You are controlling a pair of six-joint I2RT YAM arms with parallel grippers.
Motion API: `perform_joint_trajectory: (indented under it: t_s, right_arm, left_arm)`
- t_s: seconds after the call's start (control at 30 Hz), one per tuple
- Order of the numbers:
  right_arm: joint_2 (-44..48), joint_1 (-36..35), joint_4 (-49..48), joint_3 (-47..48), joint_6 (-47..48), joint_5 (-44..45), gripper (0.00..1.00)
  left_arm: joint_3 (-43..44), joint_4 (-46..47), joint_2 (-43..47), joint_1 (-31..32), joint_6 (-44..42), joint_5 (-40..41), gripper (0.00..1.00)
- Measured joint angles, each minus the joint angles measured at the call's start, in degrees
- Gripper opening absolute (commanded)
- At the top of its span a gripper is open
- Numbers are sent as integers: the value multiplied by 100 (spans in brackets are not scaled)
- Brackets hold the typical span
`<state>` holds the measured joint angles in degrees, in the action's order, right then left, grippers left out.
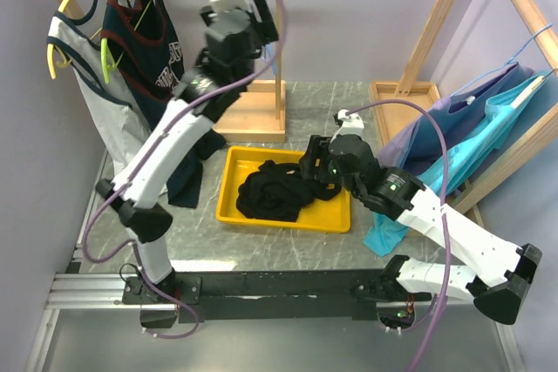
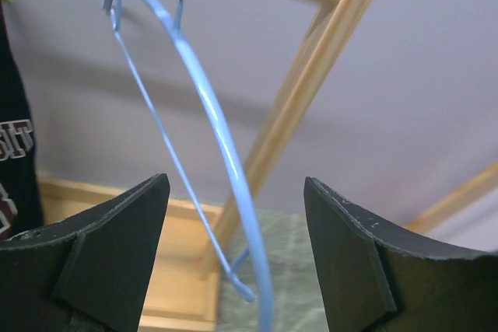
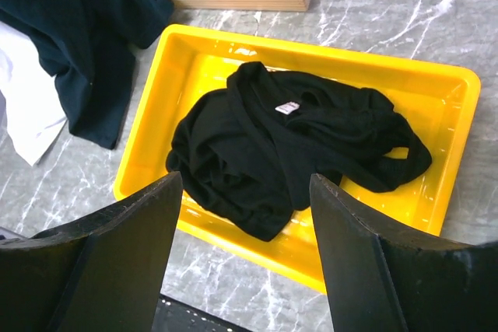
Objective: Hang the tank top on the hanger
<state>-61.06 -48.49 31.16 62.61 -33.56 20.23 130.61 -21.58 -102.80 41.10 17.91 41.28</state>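
Observation:
The black tank top (image 1: 270, 191) lies crumpled in a yellow tray (image 1: 230, 182) at the middle of the table. In the right wrist view the tank top (image 3: 288, 145) shows a small white label at its neck. My right gripper (image 3: 246, 180) hangs open just above it, over the tray's (image 3: 179, 60) right part, holding nothing. The light-blue hanger (image 2: 218, 138) hangs by its metal hook from a wooden rail. My left gripper (image 2: 237, 184) is raised to it and open. The hanger's lower shoulder runs through the gap, and neither finger touches it.
A navy top with red trim (image 1: 144, 32) and a white-grey top (image 1: 87, 67) hang on yellow-green hangers at the back left. The wooden rack base (image 1: 253, 111) stands behind the tray. Blue garments (image 1: 488, 128) hang at the right. Dark cloth (image 3: 85, 60) lies beside the tray.

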Motion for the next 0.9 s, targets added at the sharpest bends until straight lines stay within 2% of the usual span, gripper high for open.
perform_joint_trajectory:
  t_s: [0.23, 0.53, 0.77, 0.87, 0.9]
  right_arm:
    - [264, -2, -20, -177, -79, -13, 74]
    - [310, -2, -31, -391, -153, -61, 75]
    - [380, -2, -39, -391, -153, -114, 75]
    - [396, -2, -48, -391, -153, -136, 75]
    - [398, -2, -50, -391, -153, -142, 75]
  left_arm:
    - [-2, 538, -684, 125, -1029, 575, 77]
    - [199, 1545, -1390, 577, -2592, 1770, 72]
    - [369, 1987, -1845, 542, -3342, 2312, 63]
    - [376, 2085, -1878, 538, -3499, 2437, 53]
    - [378, 2120, -1878, 538, -3530, 2470, 47]
